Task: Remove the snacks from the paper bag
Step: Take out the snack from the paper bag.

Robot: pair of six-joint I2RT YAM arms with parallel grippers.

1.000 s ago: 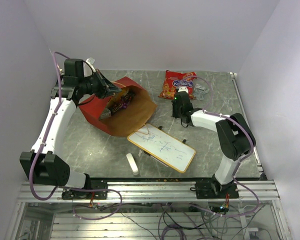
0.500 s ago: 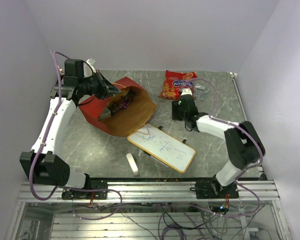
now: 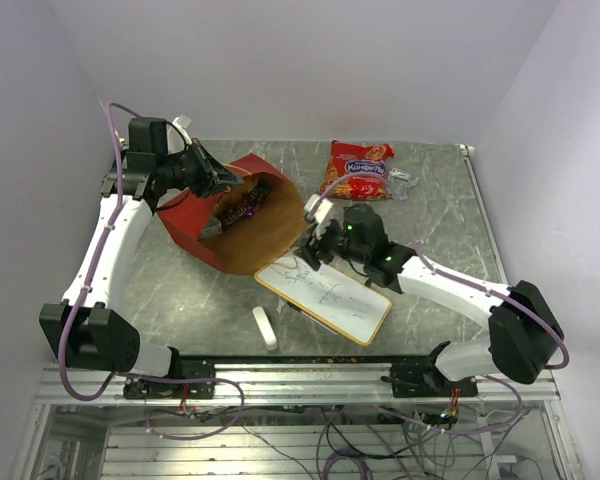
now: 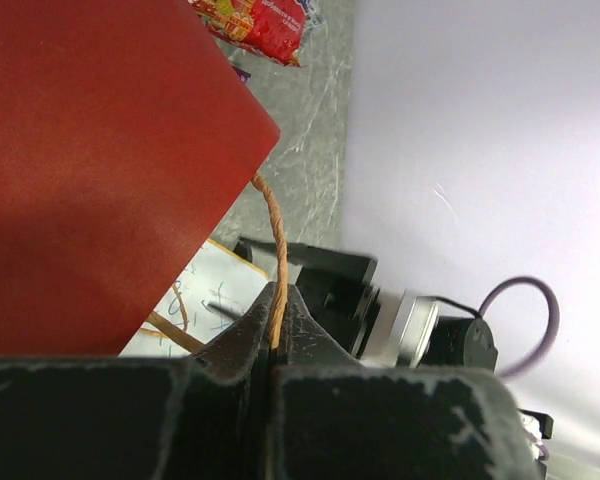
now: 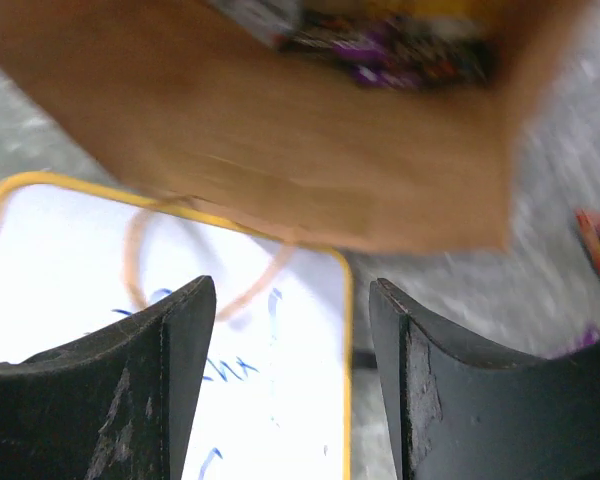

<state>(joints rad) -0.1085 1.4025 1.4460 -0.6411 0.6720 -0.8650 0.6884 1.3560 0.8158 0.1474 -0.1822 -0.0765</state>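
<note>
We have the left gripper (image 3: 212,178) clenched on the twine handle (image 4: 277,250) of the paper bag (image 3: 270,240), mouth facing near-right. The right gripper (image 3: 315,246), spread wide, sits at that mouth. Deep inside lie the purple packs (image 3: 242,210); we should enter level, just above the whiteboard (image 3: 330,295).

A red paper bag (image 3: 185,222) lies on its side on the grey stone table (image 3: 180,290), its open mouth just beside a white board (image 3: 330,298) with a yellow rim. A big red-orange snack bag (image 3: 358,168) lies at the far side with a shiny wrapper (image 3: 402,180) beside it. A small white stick (image 3: 265,328) lies near the front.
</note>
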